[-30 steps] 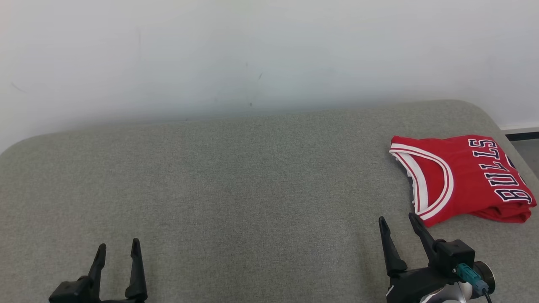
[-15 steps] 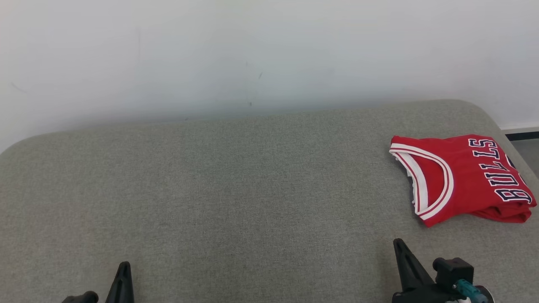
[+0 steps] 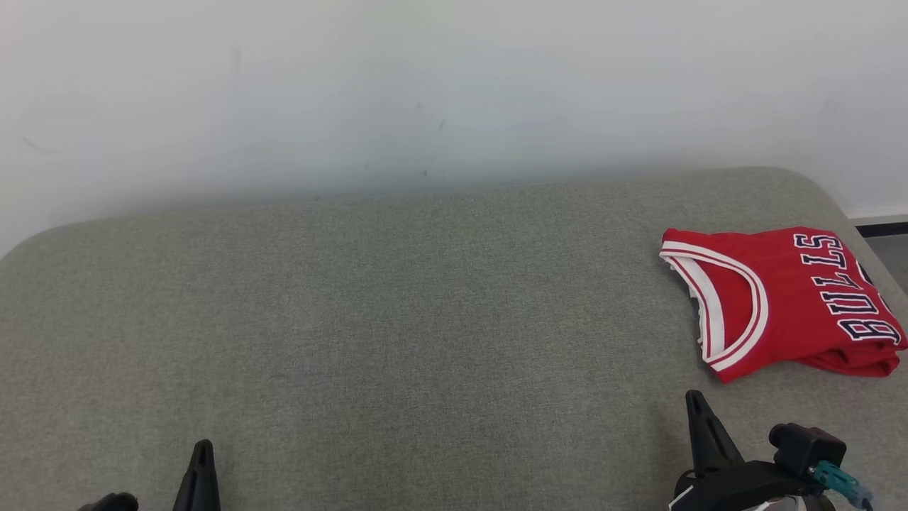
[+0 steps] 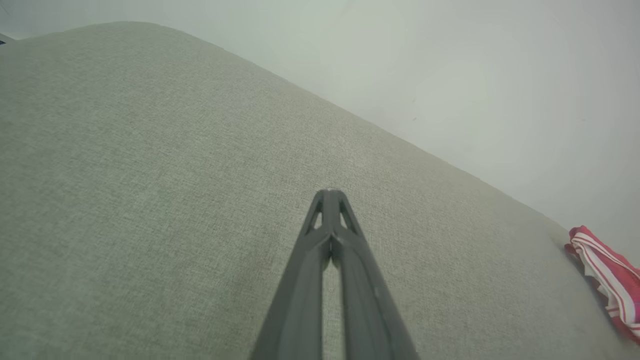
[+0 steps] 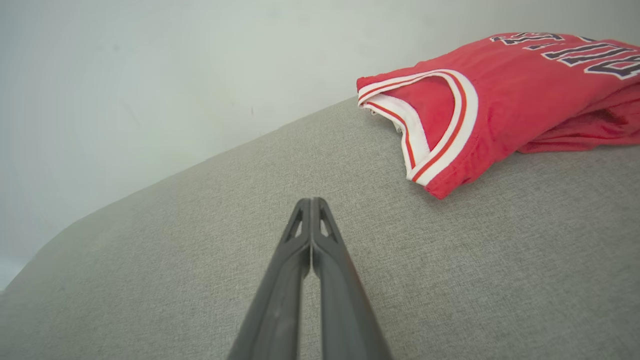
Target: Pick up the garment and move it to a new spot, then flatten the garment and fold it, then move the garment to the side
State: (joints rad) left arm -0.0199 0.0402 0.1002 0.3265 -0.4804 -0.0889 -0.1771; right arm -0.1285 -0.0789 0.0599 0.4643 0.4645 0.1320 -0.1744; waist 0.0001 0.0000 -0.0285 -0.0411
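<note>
The garment (image 3: 787, 301) is a red jersey with white trim and dark lettering, folded into a compact bundle at the far right of the grey cushion (image 3: 397, 319). The same garment (image 5: 495, 95) lies up and to the right of my right gripper (image 5: 311, 200), whose fingers are pressed together on nothing. In the head view the right gripper (image 3: 695, 399) sits low at the right, just short of the jersey's near corner. My left gripper (image 4: 330, 192) is shut and empty over bare cushion, and the left gripper (image 3: 203, 447) pokes up at the lower left. A sliver of the garment (image 4: 607, 277) shows far right.
The grey cushion has rounded far corners and ends against a pale wall (image 3: 425, 85). A strip of dark skirting and floor (image 3: 883, 234) shows beyond the cushion's right edge, close to the jersey.
Both grippers went from open to shut and dropped lower in the head view. The jersey has not moved; the picture shifted very slightly.
</note>
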